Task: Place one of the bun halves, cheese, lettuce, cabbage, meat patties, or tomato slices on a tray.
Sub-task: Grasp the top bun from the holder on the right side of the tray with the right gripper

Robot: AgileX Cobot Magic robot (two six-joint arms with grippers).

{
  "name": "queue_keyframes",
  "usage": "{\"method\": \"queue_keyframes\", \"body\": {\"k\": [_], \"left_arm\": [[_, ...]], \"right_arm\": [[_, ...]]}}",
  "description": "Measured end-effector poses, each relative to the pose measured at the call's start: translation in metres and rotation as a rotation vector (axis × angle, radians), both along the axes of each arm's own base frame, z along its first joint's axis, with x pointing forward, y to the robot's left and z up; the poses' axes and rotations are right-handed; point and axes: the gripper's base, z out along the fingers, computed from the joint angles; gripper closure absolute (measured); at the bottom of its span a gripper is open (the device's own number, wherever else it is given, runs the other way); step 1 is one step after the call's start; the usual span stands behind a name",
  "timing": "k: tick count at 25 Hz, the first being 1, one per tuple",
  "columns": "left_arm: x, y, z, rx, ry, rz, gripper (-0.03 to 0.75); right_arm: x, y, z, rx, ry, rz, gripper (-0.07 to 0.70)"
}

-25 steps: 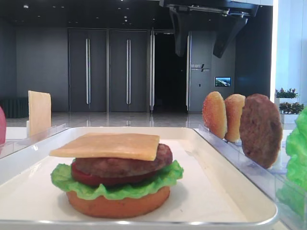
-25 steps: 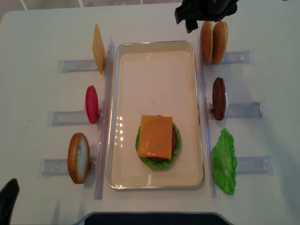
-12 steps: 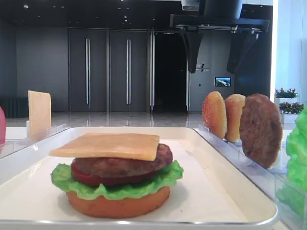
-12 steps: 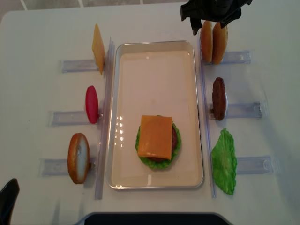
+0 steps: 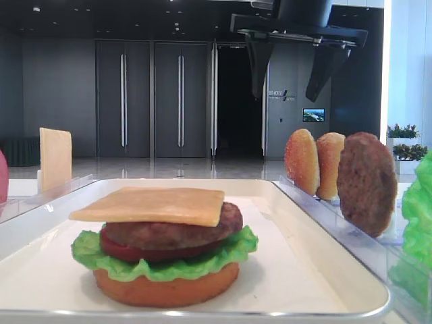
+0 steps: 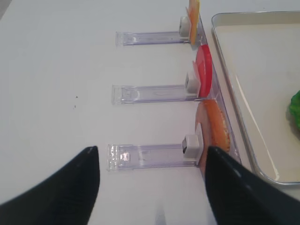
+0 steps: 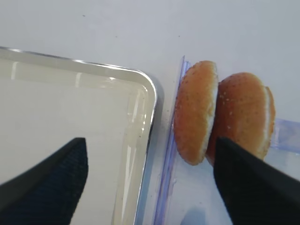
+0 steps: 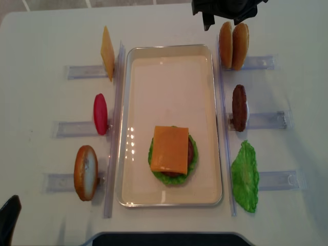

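Note:
The white tray (image 8: 169, 82) holds a stack of bottom bun, lettuce, tomato, patty and a cheese slice (image 8: 170, 149). Two bun halves (image 8: 233, 45) stand on edge in a clear rack right of the tray's far corner. My right gripper (image 8: 225, 13) hangs open above them. In the right wrist view the gripper (image 7: 150, 183) straddles the tray corner (image 7: 140, 89) and the nearer bun half (image 7: 196, 117), touching nothing. My left gripper (image 6: 152, 187) is open and empty over the table at the near left, beside another bun (image 6: 216, 126).
Clear racks flank the tray. On the right stand a meat patty (image 8: 239, 107) and a lettuce leaf (image 8: 245, 177). On the left stand a cheese slice (image 8: 107, 53), a red tomato slice (image 8: 100, 114) and a bun (image 8: 85, 172).
My right gripper turned to square up over the two bun halves, then shifted at the same height. The left gripper and the food have not moved.

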Motion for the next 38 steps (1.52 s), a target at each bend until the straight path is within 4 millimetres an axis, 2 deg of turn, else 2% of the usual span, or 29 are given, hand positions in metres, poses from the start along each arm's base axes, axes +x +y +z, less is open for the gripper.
{"method": "queue_keyframes", "body": {"k": [9,16,24,38], "left_arm": [[0.000,0.000,0.000,-0.002,0.000,0.001,0.181],[0.000,0.000,0.000,-0.002,0.000,0.001,0.181],[0.000,0.000,0.000,-0.002,0.000,0.001,0.181],[0.000,0.000,0.000,-0.002,0.000,0.001,0.181]], "right_arm": [[0.005,0.002,-0.012,-0.018,0.018,0.018,0.076],[0.008,0.002,-0.014,-0.035,-0.002,0.027,0.076],[0.015,-0.004,-0.034,-0.070,0.053,0.023,0.076],[0.022,-0.007,-0.039,-0.066,0.025,0.018,0.076]]}}
